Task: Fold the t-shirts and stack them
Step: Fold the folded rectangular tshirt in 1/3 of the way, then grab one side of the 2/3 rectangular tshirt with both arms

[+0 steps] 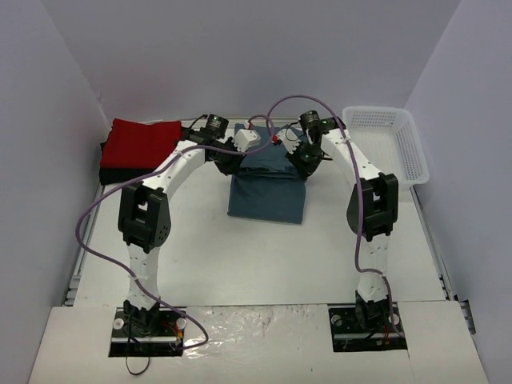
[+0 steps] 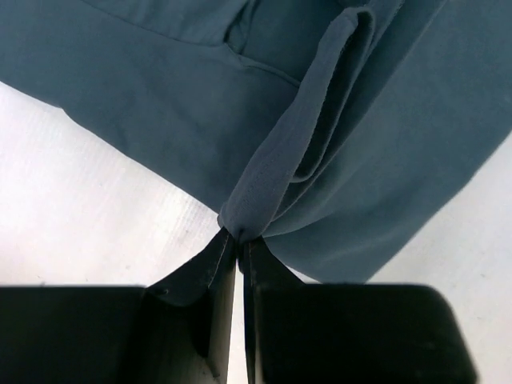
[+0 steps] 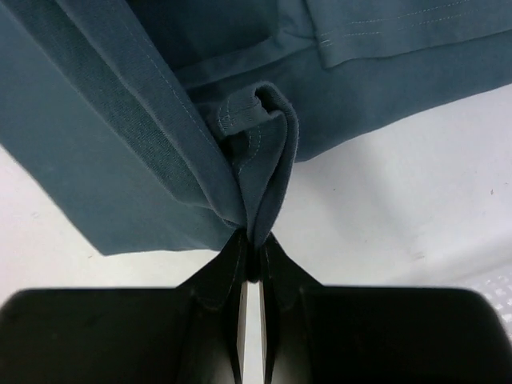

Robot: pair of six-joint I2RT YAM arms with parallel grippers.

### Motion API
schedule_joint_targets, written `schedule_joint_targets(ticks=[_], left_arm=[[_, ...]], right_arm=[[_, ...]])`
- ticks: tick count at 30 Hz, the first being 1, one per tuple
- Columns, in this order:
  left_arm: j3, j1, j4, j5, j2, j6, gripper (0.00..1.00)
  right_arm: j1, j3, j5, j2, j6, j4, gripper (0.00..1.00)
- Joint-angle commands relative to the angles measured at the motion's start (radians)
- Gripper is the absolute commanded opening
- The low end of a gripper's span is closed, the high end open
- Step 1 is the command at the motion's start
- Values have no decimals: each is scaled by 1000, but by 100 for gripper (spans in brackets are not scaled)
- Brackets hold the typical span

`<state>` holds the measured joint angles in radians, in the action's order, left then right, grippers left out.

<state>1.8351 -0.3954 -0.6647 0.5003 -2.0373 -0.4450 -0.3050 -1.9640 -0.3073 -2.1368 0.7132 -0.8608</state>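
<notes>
While both arms hold the sides of the teal t-shirt (image 1: 266,190), I log the position as follows.

Item: teal t-shirt, mid-table (image 1: 264,256), partly folded into a rough rectangle, a ridge across its middle raised off the surface.

Tools: left gripper (image 2: 238,242) closed on a narrow, rolled ridge of teal cloth. Right gripper (image 3: 254,238) closed on a thicker bunch of several teal layers, a stitched hem among them. Both pinches sit right at the fingertips.

Other stock: red t-shirt (image 1: 142,142) folded at the far left, on a black layer (image 1: 116,177) that I take to be the black t-shirt. White basket (image 1: 416,160) at the far right, well apart from the work.

Hazards, as I judge them:
- Slip. So little cloth is in each bite that a quick pull could draw it out, the left first, since its hold is thinner.
- Uneven layers. The right holds more thicknesses than the left, so the fold may come over skewed or drag the lower half along the table.
- Mismatched travel. If one arm leads, the ridge between them twists or sags and the crease is lost.
- Cable. The purple lead (image 1: 276,104) arches near the grippers. I cannot tell whether it clears the cloth, and it could catch it.
</notes>
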Motion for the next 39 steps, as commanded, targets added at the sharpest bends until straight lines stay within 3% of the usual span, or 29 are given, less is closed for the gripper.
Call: schedule_joint_targets(ticks=[1, 5, 6, 7, 8, 11, 17, 21, 25, 28, 32, 39], left_arm=[[94, 16, -42, 6, -37, -37, 2], [165, 23, -64, 18, -110, -47, 4], [170, 23, -64, 20, -121, -47, 10], [176, 23, -64, 20, -127, -52, 13], [182, 23, -67, 21, -139, -54, 15], [214, 21, -90, 34, -153, -66, 27], [216, 15, -93, 34, -55, -58, 32], [142, 17, -87, 40, 54, -58, 32], [-93, 15, -12, 37, 210, -106, 32], [-355, 10, 48, 46, 337, -138, 32], [-543, 3, 144, 35, 407, -147, 31], [-698, -6, 304, 18, 422, -98, 31]], right_arm=[[12, -64, 33, -52, 14, -34, 0], [17, -111, 46, -126, 3, -32, 0], [17, -128, 53, -136, -1, -32, 2], [17, -137, 56, -146, -6, -27, 11], [17, -148, 71, -162, -18, -24, 30], [15, -191, 100, -178, -69, 5, 51], [0, -194, 140, -100, -124, 45, 53], [-17, -96, 142, -3, -132, 59, 52], [-43, 62, 132, 101, -144, 59, 51], [-68, 244, 84, 202, -158, 59, 49], [-124, 385, 40, 278, -175, 72, 48], [-171, 481, -24, 316, -173, 105, 47]])
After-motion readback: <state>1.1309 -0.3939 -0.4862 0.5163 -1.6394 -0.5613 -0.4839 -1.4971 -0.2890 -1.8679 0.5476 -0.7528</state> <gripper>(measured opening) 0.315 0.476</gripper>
